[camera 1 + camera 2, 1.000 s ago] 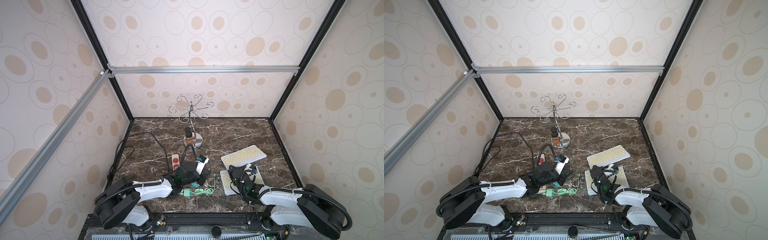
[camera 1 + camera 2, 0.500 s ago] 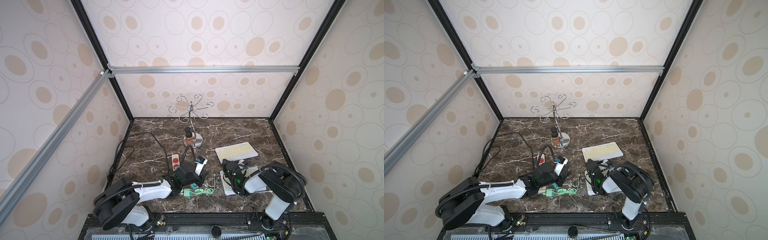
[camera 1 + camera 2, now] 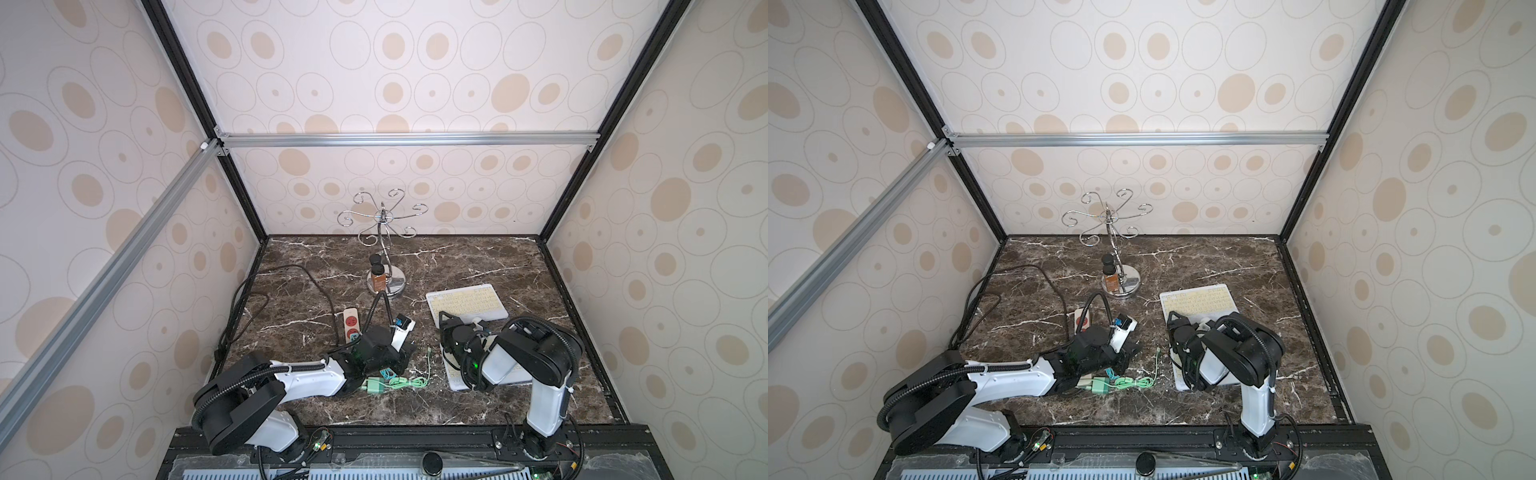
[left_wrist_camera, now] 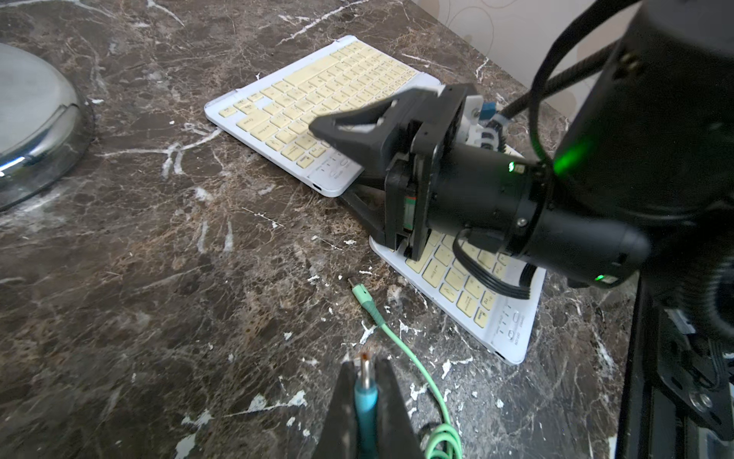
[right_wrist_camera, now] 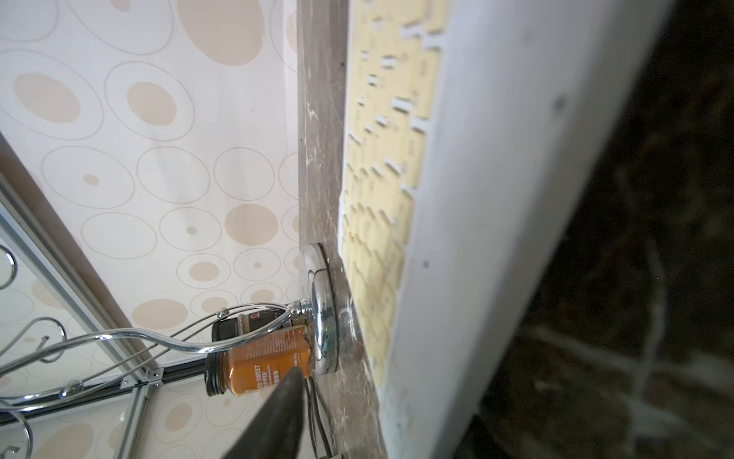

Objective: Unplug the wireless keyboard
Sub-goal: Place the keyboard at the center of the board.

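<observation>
The left gripper (image 4: 364, 363) has its fingers clamped on a blue cable plug (image 4: 366, 401), well apart from the white keyboard (image 4: 317, 83) lying on the marble table (image 4: 159, 258). The right gripper (image 4: 329, 161) has its fingers apart around the keyboard's corner.

The right gripper (image 3: 444, 318) sits at the far keyboard's (image 3: 467, 305) near corner, green cable (image 3: 405, 381) lying apart.
</observation>
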Controlling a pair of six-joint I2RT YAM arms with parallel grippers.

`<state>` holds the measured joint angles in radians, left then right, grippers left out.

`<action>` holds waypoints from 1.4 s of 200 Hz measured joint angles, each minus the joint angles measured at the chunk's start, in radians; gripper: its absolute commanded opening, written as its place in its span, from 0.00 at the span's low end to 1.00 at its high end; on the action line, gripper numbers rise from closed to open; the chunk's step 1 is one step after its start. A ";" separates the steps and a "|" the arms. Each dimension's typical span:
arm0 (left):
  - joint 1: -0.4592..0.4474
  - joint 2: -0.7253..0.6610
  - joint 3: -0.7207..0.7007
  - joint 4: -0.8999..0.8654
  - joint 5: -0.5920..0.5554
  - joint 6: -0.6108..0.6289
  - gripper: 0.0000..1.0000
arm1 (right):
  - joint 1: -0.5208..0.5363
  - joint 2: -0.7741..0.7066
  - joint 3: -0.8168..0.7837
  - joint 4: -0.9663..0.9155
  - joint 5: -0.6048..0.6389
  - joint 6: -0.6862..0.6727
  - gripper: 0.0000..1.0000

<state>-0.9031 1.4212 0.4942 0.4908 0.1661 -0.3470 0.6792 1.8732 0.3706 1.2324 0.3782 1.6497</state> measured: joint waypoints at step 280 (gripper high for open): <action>0.260 -0.629 0.116 -0.485 -0.463 -0.104 0.81 | -0.039 -0.566 0.098 -1.046 -0.082 -0.352 1.00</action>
<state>-0.6430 0.7921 0.6106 0.0059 -0.2966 -0.4511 0.6403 1.3071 0.4690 0.1864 0.2962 1.2976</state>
